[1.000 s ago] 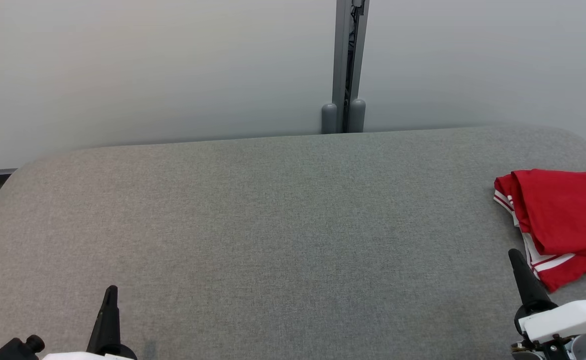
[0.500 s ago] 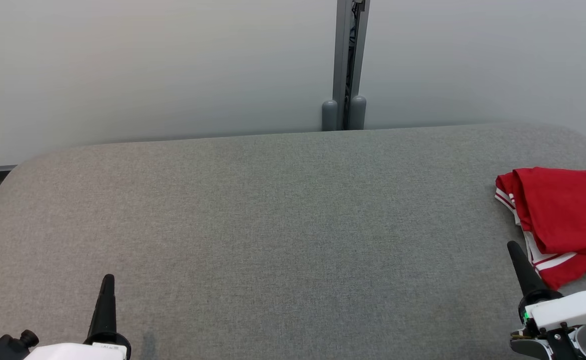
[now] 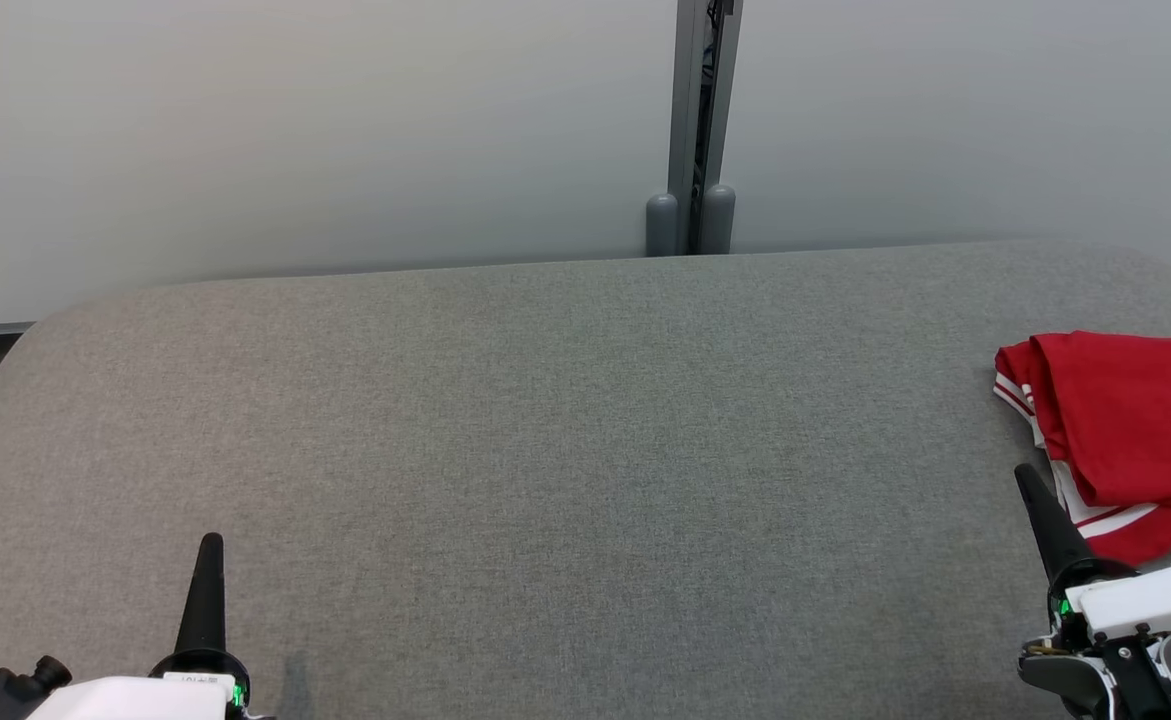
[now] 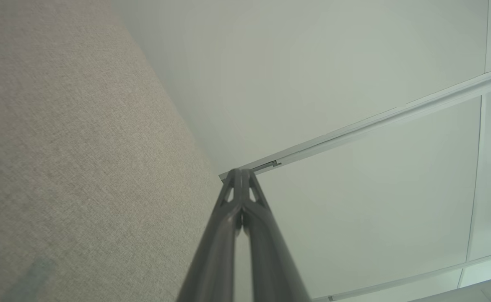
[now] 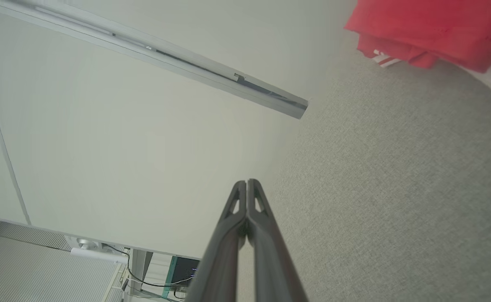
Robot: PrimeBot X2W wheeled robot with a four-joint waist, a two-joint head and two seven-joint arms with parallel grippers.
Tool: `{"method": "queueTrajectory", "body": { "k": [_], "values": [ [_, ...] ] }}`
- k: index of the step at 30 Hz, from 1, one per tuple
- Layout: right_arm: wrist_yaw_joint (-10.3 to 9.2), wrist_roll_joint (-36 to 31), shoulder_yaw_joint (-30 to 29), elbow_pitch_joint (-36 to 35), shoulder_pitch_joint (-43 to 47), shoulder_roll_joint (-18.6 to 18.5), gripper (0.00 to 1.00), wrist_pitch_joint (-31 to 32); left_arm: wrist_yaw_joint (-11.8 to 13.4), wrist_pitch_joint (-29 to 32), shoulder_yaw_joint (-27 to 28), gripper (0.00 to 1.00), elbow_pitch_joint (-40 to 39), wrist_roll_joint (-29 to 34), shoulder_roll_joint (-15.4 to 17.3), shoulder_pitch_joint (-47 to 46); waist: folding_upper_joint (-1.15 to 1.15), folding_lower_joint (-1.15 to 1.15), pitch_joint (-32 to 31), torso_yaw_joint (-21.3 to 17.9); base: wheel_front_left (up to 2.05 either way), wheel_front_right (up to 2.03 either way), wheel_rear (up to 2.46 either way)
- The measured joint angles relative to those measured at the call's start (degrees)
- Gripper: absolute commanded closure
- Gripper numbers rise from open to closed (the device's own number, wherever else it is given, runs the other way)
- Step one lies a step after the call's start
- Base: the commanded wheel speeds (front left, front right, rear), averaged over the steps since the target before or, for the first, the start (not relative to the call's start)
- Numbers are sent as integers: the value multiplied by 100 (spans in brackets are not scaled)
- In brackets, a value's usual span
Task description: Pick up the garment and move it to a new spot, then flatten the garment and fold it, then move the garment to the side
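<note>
Both hands have crept forward up the head view, beyond the slight camera shift. Left hand (image 3: 209, 552) and right hand (image 3: 1033, 498) are pinched shut and empty over the grey table (image 3: 545, 450). Red garment (image 3: 1125, 420) lies folded at the table's right end, near the right hand. Risk: shut fingers reaching in would likely shove the cloth off the edge instead of gripping it.

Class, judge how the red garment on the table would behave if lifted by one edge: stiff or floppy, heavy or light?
Probably floppy: the red garment lies in soft folds, so it would likely drape and unfold. Likely light: thin cloth. Pushed on the textured table, it may bunch.
</note>
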Motion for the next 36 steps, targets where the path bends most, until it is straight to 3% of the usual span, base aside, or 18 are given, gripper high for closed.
{"method": "queueTrajectory", "body": {
  "k": [36],
  "values": [
    [0, 1467, -122, 339, -445, 45, 100, 337, -354, 208, 336, 100, 99, -1311, -235, -330, 0, 0, 123, 35, 0, 0, 0]
  ]
}}
